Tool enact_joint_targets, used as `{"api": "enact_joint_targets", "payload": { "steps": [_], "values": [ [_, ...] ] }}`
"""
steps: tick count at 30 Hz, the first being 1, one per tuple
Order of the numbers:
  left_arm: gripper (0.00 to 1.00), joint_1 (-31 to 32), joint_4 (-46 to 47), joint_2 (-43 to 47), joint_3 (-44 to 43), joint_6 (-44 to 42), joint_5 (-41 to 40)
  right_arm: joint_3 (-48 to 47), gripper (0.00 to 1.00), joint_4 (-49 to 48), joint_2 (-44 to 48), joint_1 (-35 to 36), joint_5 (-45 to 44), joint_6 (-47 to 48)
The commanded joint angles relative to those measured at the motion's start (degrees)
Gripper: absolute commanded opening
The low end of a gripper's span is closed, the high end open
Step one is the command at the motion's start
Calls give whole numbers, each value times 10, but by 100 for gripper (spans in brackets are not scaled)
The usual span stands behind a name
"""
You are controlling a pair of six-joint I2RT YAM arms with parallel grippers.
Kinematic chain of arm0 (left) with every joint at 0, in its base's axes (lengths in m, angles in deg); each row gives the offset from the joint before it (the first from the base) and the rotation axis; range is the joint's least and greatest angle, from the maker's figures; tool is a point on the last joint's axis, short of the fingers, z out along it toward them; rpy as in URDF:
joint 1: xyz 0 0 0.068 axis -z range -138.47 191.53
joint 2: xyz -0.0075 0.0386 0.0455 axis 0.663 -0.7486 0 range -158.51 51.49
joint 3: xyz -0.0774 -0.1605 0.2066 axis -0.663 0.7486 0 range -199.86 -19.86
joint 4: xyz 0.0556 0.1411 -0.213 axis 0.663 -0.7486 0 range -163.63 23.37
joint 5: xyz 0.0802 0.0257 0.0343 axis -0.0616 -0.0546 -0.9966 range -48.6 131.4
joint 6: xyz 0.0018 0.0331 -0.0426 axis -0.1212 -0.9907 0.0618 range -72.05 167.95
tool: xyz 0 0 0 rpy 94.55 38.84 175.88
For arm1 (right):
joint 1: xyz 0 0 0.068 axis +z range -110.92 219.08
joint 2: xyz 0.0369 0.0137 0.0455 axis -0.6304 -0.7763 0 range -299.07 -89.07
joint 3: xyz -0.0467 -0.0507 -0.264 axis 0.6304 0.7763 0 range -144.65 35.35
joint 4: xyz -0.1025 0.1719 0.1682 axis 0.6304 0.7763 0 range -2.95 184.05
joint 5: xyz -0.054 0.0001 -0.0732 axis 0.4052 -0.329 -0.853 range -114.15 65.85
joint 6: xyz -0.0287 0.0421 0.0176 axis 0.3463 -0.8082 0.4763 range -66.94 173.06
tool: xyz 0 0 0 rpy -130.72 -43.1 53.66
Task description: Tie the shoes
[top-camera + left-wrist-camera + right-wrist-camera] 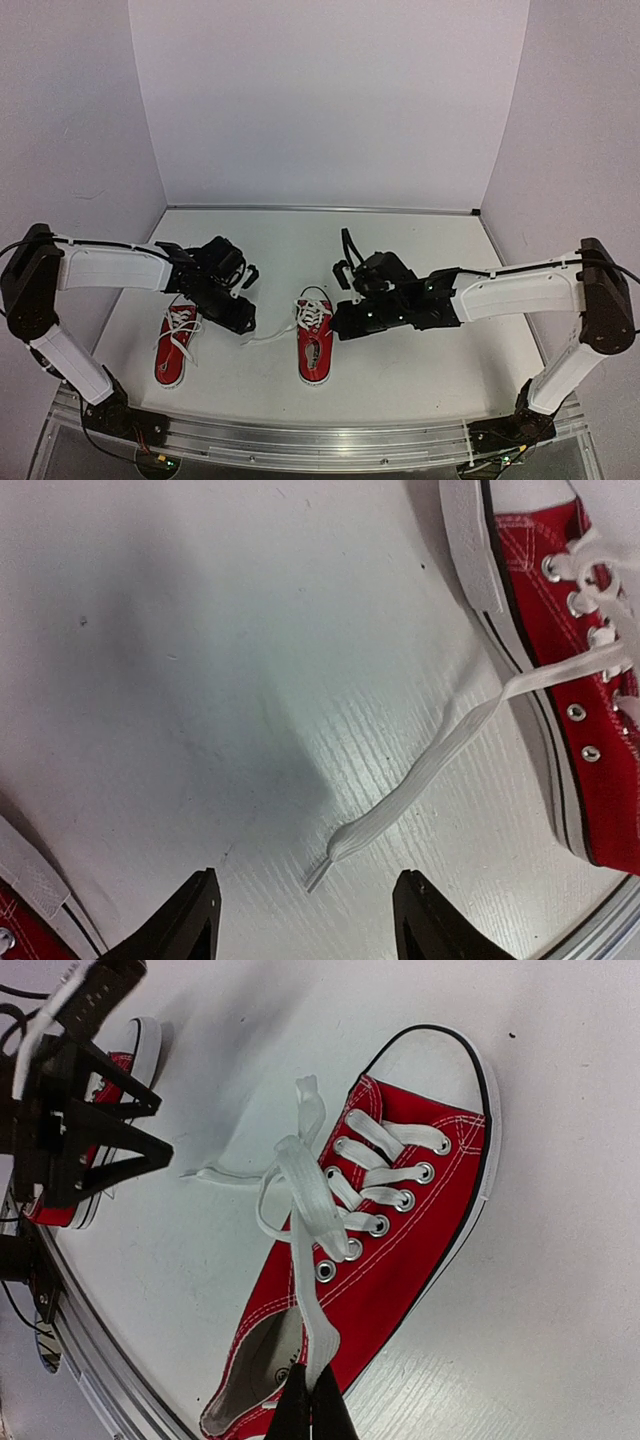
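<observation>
Right gripper (312, 1412) is pinching right shoe's (405, 1270) white lace (303, 1250) (insole stamp (283, 1375) unreadable); left gripper (305, 885) is hanging spread over loose lace end (400, 798).

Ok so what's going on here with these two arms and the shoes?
Two arms are tying a pair of red shoes on a table. The right gripper is pinched shut on one lace end of the right shoe. That shoe's other lace end lies loose on the table, its tip between the open fingers of the left gripper, not held. No finished bow shows. The left shoe isn't being handled.
</observation>
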Motion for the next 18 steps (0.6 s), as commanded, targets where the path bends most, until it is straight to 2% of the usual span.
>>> {"api": "enact_joint_targets", "payload": {
  "steps": [1, 11, 16, 18],
  "values": [
    [56, 28, -21, -40, -44, -54, -38, 7, 0, 1, 19, -2, -17, -5],
    [53, 57, 13, -113, -63, -69, -31, 9, 0, 1, 19, -5, -17, -10],
    [45, 63, 10, -140, -70, -67, -38, 18, 0, 1, 29, -6, -20, -17],
    [39, 62, 11, -138, -64, -63, -32, 23, 0, 1, 34, -7, -21, -20]
  ]
}}
